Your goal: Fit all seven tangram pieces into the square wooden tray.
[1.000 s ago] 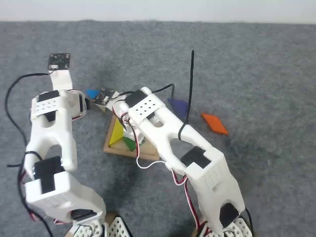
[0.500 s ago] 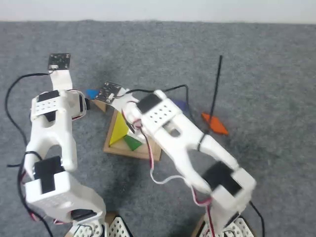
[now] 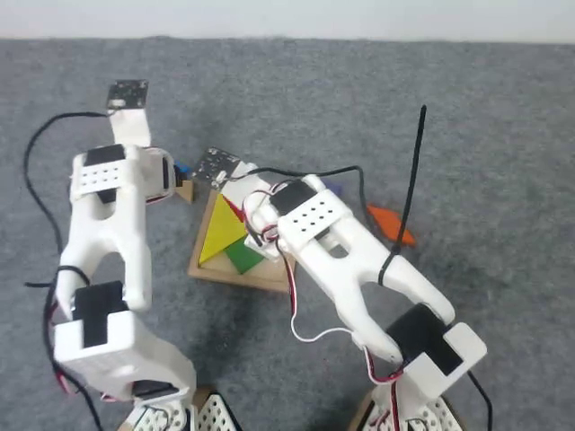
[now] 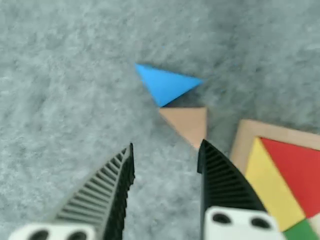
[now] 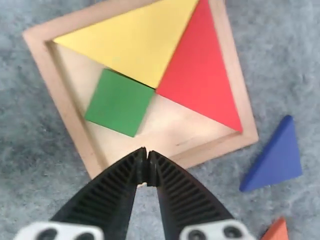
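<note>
The square wooden tray [image 5: 215, 146] holds a yellow triangle [image 5: 135, 40], a red triangle [image 5: 200, 75] and a green square [image 5: 120, 102]. My right gripper [image 5: 144, 153] hangs shut and empty over the tray's rim near the green square. Off the tray lie a dark blue triangle [image 5: 277, 157] and an orange piece [image 5: 276, 230]. My left gripper [image 4: 166, 147] is open above the carpet, just short of a tan triangle [image 4: 187, 124] and a light blue triangle [image 4: 167, 84], which touch tip to edge. The tray's corner [image 4: 242, 132] is beside one of the left gripper's fingers.
In the high view the tray [image 3: 234, 274] sits mid-carpet under the right arm [image 3: 310, 215], with the orange piece [image 3: 391, 224] to its right. The left arm [image 3: 112, 180] stands left of the tray. Grey carpet lies open at the back and right.
The right arm has lifted and swung back from the tray, and the red triangle now shows inside. The left arm has shifted toward the blue and tan triangles.
</note>
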{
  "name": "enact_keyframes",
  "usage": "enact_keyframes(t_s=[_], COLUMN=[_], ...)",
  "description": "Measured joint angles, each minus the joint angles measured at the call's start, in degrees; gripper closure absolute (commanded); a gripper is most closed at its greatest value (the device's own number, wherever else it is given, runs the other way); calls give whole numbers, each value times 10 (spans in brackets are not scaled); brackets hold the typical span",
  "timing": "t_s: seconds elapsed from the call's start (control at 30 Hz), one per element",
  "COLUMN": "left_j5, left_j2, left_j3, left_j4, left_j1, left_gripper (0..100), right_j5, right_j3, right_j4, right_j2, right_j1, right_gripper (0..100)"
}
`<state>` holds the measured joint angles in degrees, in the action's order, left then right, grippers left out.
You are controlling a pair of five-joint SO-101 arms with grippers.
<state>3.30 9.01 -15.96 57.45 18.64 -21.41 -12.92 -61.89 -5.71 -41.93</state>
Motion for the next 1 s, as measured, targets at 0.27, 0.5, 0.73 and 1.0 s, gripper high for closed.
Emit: enact_keyframes(t_s=[0.27,0.5,0.73,1.0], left_j5=[-69,-189,-273,-280], left_j2=[0,13,169,242], left_j3=[7,10,92,214], left_j4=[8,31,74,142], left_j1=[-18,-30,-44,-43], left_gripper=[797,797,797,797], right_j5=[0,0,0,-2], right_j3=[-1,-55,-66,-66], right_j4=[0,4,14,14], right_j2=[5,62,68,68], right_j1=[42,48,50,55], right_gripper=[991,991,991,991])
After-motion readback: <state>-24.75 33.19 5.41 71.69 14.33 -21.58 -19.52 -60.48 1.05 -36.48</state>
